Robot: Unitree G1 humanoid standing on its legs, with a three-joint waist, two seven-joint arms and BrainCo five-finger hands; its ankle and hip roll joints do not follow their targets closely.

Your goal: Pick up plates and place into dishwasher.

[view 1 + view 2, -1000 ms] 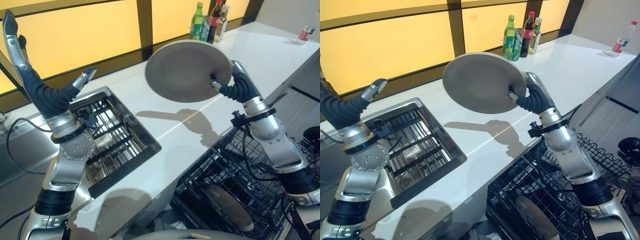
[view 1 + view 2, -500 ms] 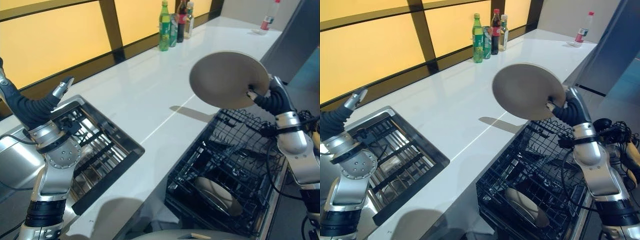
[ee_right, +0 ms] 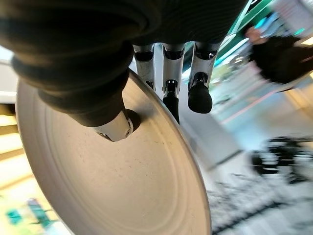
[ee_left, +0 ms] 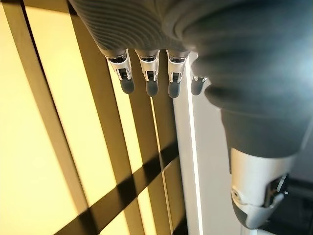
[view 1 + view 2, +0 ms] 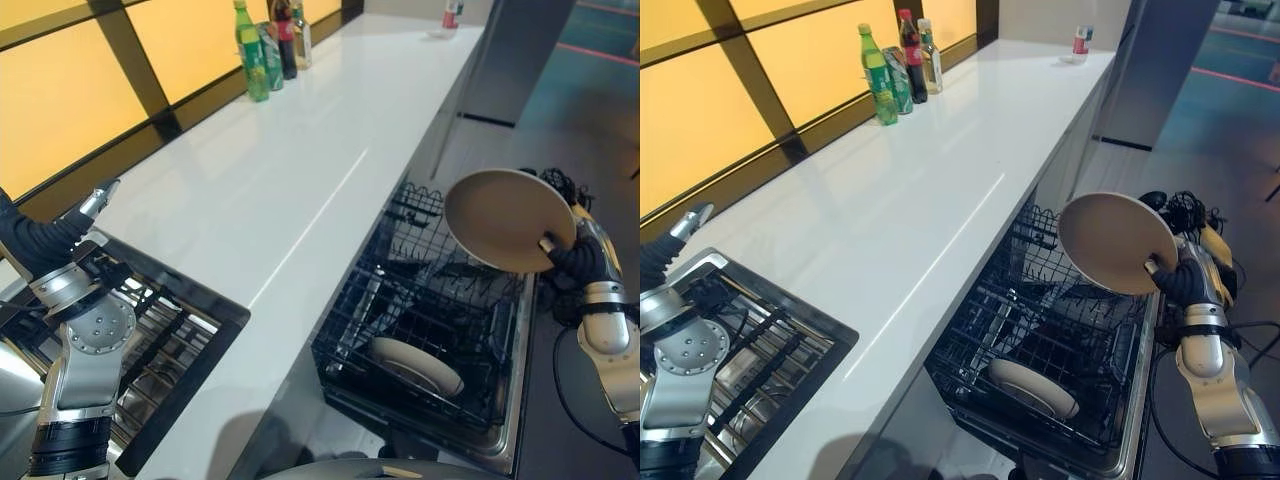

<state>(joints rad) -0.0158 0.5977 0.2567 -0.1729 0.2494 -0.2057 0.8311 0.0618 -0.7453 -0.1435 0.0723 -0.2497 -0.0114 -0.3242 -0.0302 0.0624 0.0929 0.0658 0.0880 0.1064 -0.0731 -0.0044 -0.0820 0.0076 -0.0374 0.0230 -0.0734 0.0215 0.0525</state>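
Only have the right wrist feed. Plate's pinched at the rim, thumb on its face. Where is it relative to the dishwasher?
Observer: The right hand holds the plate tilted above the far end of the pulled-out dishwasher rack, not yet in it.
Operator: Rack empty?
Observer: No. One plate already in the rack lies near the front, leaning flat-ish between the wires.
Operator: Left hand doing anything?
Observer: The left hand is raised over the sink with its fingers straight, holding nothing.
Operator: Anything else left on the counter?
Observer: The white counter has bottles at its far end by the window; I see no plates on it.
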